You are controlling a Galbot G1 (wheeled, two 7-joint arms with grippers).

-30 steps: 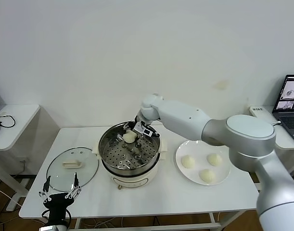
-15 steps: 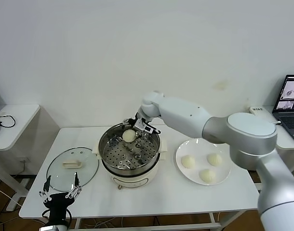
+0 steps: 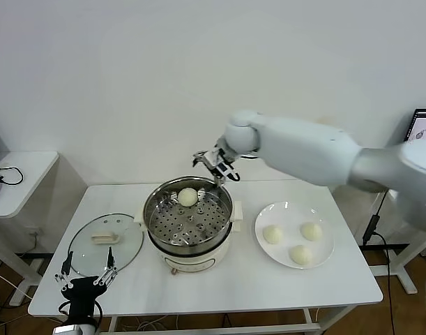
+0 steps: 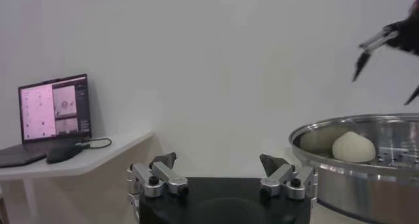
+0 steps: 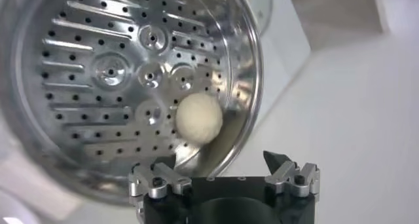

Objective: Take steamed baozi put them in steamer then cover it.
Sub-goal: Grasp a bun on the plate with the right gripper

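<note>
one bun (image 3: 188, 197) lies on the holed steel tray inside the steamer (image 3: 158, 209), close to the far wall of the pot and touching nothing else; in the right wrist view the same bun (image 5: 199, 118) sits near the edge of the tray, beside the shiny wall. the steamer stands in the middle of the white table (image 3: 268, 279) on its cream base. three more buns (image 3: 272, 234) rest on a white plate (image 3: 260, 244) just to the robot's right of the steamer, set apart from one another. the glass lid (image 3: 104, 242) lies flat on the table to the left of the steamer, its cream handle facing up, its rim just beside the pot's base.

the right gripper (image 3: 217, 165) hangs in the air above the far rim of the steamer, released, its fingers spread and holding nothing; the bun is below it and clear of it. the left gripper (image 3: 86, 278) is parked in the air at the near left corner of the table, just in front of the lid, its fingers also spread wide and empty. a laptop (image 3: 424, 125) shows at the far right edge, and a small side table (image 3: 24, 171) stands at the left.
</note>
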